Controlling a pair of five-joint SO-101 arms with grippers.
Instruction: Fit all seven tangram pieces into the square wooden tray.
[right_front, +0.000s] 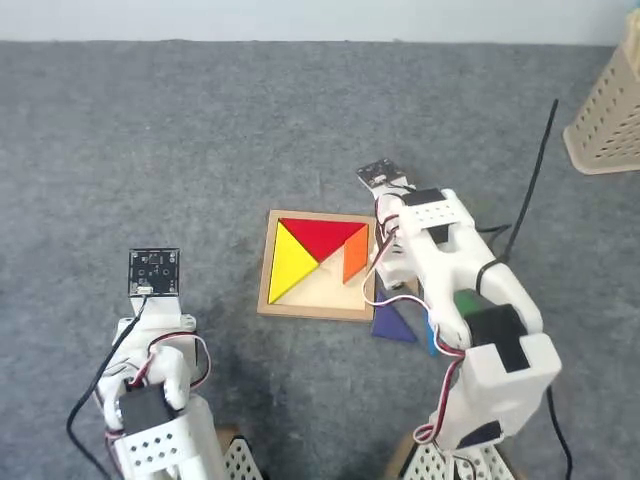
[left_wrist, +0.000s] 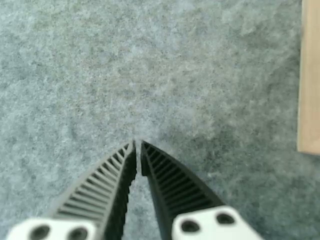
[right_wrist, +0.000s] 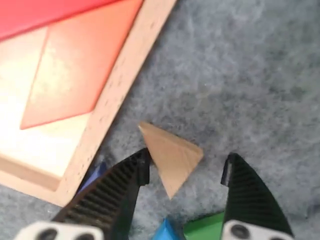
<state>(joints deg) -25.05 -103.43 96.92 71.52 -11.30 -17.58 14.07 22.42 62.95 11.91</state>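
Three pieces, red (right_front: 325, 236), yellow (right_front: 289, 263) and orange (right_front: 356, 256), lie in the square wooden tray (right_front: 267, 265). Your right gripper (right_wrist: 186, 161) stands wide open and grips nothing. A pale wooden triangle (right_wrist: 170, 156) lies on the carpet between its jaws, against one fingertip and clear of the other, with the tray's rim just beyond the jaws. Your left gripper (left_wrist: 137, 146) has its jaws closed tip to tip on nothing, well apart from the tray.
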